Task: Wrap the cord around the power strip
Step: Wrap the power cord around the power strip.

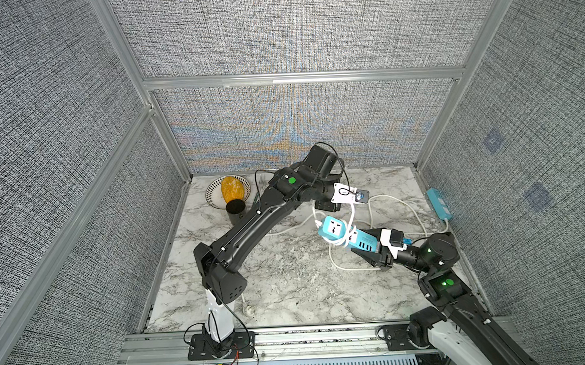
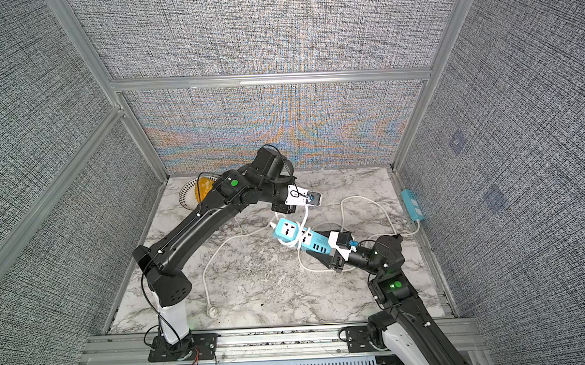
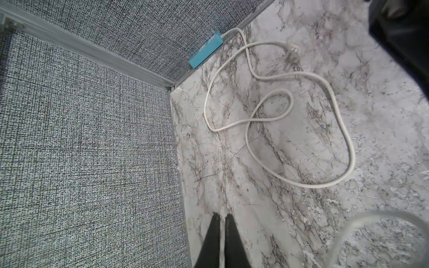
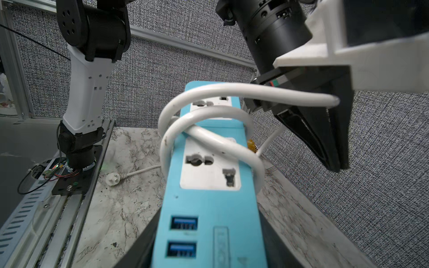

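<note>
you count two blue power strips: held strip (image 1: 334, 229), wall strip (image 1: 439, 204). two white cords: wound cord (image 4: 255, 91), loose cord (image 3: 267, 43). two plugs: first plug (image 2: 211, 311), second plug (image 3: 293, 50). one bowl (image 1: 211, 193), one yellow item (image 1: 231, 189), one black cup (image 1: 235, 211). two grippers: left gripper (image 3: 222, 219), right gripper (image 1: 365, 243).

Bright, even light fell from overhead, leaving only faint, soft shadows on the marble counter (image 1: 289, 285). In both top views the back wall (image 1: 292, 129) (image 2: 282, 129) shimmered with rainbow moiré at centre frame, and the side walls (image 1: 46, 167) bowed outward toward the edges. At the left wrist view's lower right a cord (image 3: 380, 213) loop was badly blurred. The power strip (image 4: 209, 232) looked soft along the bottom of the right wrist view.
</note>
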Tool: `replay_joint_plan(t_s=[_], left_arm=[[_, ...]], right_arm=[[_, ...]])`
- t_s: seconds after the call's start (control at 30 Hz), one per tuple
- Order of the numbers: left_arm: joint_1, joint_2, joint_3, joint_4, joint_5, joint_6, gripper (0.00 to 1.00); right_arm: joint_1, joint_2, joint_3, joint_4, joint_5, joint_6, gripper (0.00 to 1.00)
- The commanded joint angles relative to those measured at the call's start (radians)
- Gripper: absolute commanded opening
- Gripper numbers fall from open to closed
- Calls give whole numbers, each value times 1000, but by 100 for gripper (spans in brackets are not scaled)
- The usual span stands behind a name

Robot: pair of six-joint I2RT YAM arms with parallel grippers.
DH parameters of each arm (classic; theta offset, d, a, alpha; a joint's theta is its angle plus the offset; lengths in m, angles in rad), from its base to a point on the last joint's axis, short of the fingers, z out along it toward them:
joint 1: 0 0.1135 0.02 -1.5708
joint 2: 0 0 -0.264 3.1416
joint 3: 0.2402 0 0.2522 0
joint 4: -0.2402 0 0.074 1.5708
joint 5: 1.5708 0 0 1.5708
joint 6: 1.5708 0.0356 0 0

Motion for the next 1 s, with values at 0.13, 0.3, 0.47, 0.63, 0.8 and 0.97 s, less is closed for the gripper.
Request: replay_joint_plan(t_s=[0.13,0.3,0.47,0.63,0.8,0.97], left_arm=[[10,-7,-21,-6,81,-72,8],[28,14,-9,10,173,-176,13],[51,28,-6,21,294,-270,23],[51,50,-14,20,351,-323,26],[52,62,-46,42,388,-375,27],[57,65,-83,63,399,-410,26]], right_arm=[[2,-6,-20,165,-7,54,0],[2,5,-24,267,-27,121,0],[1,-4,-39,312,-7,149,0],[1,-8,-70,384,23,179,0],[2,-15,-102,475,67,205,0],[1,-48,-138,526,141,209,0]])
